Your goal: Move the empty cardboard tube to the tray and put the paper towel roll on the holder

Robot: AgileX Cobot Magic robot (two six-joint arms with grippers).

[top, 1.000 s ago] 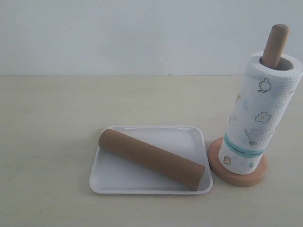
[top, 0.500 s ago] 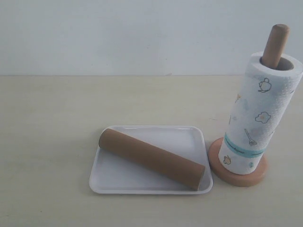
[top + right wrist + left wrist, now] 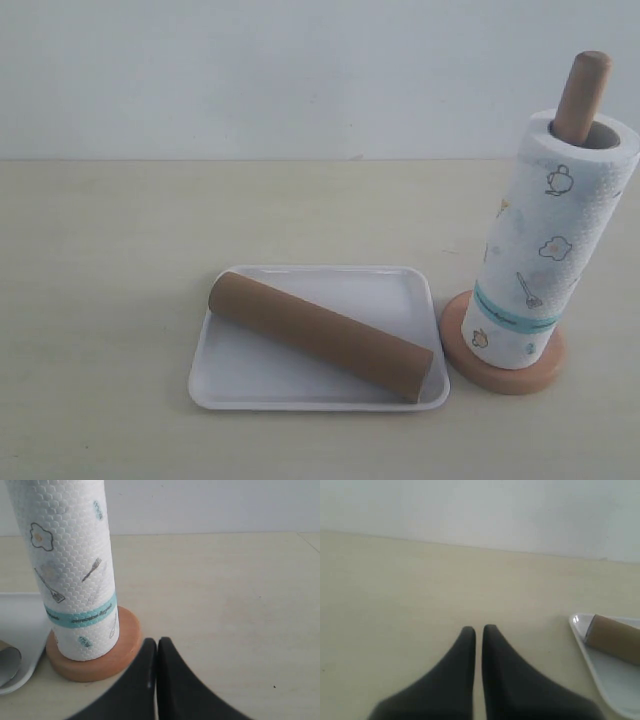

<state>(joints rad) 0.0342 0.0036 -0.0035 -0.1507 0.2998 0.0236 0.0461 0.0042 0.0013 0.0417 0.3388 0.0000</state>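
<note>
Tube [image 3: 320,338] lies slantwise in the tray [image 3: 372,290] in the exterior view, its low rim likely keeping it from rolling off. Just right of the tray, the roll [image 3: 545,250] stands on the holder [image 3: 583,88], whose dowel pokes through the core and keeps it upright. Both parts of the task look done, and no arm shows here. In the left wrist view, the left gripper [image 3: 478,629] hangs over bare table [image 3: 395,580], jaws drawn together to a thin slit, holding nothing, apart from tray and tube. In the right wrist view, the right gripper [image 3: 156,642] is pressed closed and empty, near the holder's base without touching it.
</note>
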